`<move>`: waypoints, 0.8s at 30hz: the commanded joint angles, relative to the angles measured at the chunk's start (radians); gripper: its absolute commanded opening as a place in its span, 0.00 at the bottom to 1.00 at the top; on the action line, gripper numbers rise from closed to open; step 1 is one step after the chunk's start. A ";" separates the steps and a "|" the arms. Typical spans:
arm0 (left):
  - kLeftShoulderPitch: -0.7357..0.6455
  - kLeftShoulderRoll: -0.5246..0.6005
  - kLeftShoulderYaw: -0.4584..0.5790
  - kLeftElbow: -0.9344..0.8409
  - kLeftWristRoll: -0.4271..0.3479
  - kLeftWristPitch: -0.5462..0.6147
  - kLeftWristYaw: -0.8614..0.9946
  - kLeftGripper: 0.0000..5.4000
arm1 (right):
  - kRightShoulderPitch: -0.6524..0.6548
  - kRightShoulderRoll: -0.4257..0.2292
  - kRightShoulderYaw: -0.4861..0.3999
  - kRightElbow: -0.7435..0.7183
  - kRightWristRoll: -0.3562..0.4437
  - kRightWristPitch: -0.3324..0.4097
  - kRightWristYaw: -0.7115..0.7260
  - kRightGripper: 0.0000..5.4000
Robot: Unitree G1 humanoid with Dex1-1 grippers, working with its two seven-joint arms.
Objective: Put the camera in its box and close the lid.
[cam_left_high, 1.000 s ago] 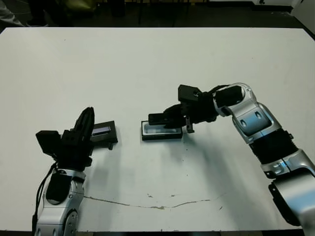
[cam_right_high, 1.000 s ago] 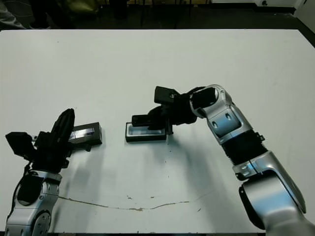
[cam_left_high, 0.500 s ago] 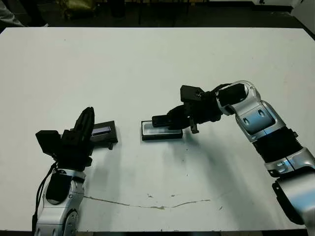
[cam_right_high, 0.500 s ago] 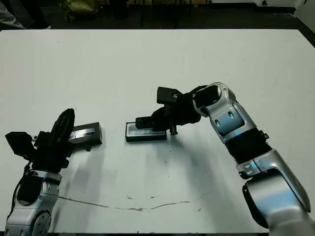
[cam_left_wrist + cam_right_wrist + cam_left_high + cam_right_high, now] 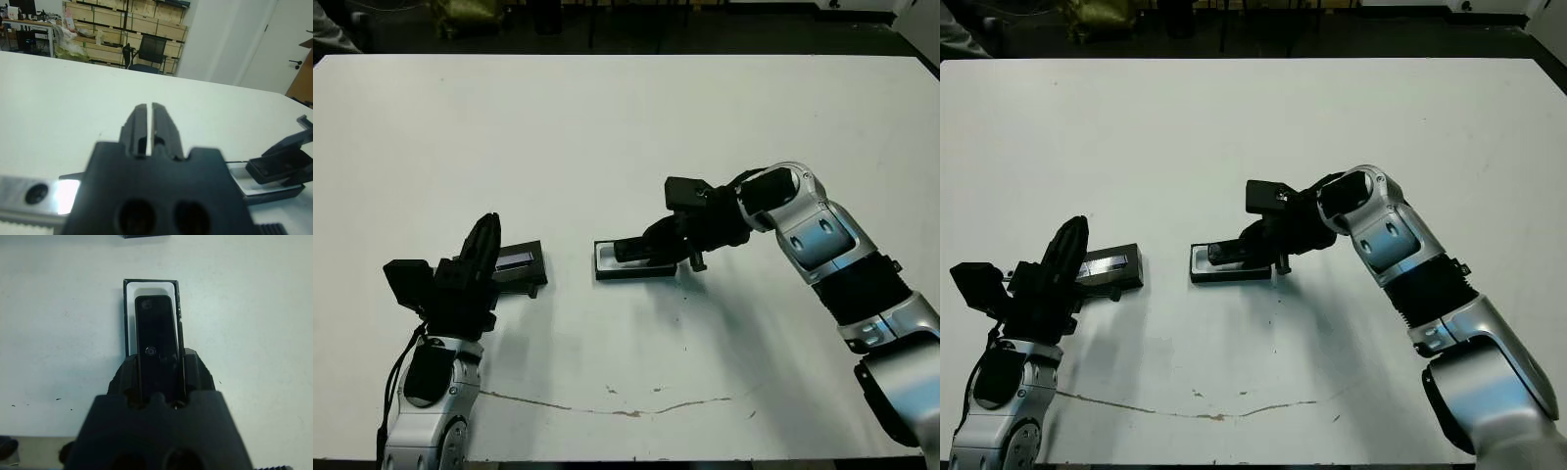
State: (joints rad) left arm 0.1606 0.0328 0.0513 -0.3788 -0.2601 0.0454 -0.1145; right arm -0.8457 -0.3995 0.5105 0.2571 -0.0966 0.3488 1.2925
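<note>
The box (image 5: 607, 270), a shallow black tray with white lining, lies open at the table's middle. My right gripper (image 5: 651, 247) is shut on the camera (image 5: 156, 345), a slim black bar, held lengthwise just over the box (image 5: 128, 313) with its free end dipping into the lining. The lid (image 5: 517, 261), a flat black panel with a silvery strip, lies on the table left of the box. My left gripper (image 5: 484, 238) is shut and holds nothing, raised just beside the lid's near-left end; its fingers (image 5: 146, 122) are pressed together.
A thin crack-like line (image 5: 626, 406) runs across the white table (image 5: 626, 127) near its front edge. Shelves of cartons and an office chair (image 5: 149, 51) stand beyond the table in the left wrist view.
My right gripper has lowered the camera, tilting its free end down into the box. The left arm and the lid have not moved.
</note>
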 commanded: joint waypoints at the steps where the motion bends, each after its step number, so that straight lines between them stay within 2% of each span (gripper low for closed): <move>1: 0.022 -0.001 0.002 0.002 0.014 0.014 0.012 0.00 | -0.001 0.010 0.024 -0.006 -0.016 0.022 -0.007 0.16; 4: 0.025 -0.002 0.002 0.002 0.013 0.009 0.012 0.00 | -0.006 0.014 0.037 0.003 -0.031 0.000 -0.012 0.16; 15: 0.023 0.001 0.003 0.008 0.010 0.006 0.009 0.00 | -0.009 0.039 0.047 0.043 -0.018 0.038 0.002 0.16; 19: 0.023 -0.002 0.003 0.011 0.008 0.002 0.009 0.00 | -0.013 0.029 0.065 0.032 -0.034 0.030 0.008 0.16; 24: 0.027 -0.002 0.002 0.008 0.011 0.001 0.011 0.00 | -0.046 0.023 0.107 0.042 -0.041 0.080 0.068 0.16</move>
State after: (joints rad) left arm 0.1666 0.0323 0.0507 -0.3806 -0.2551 0.0401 -0.1070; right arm -0.9026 -0.3707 0.5830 0.2880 -0.1361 0.4054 1.3071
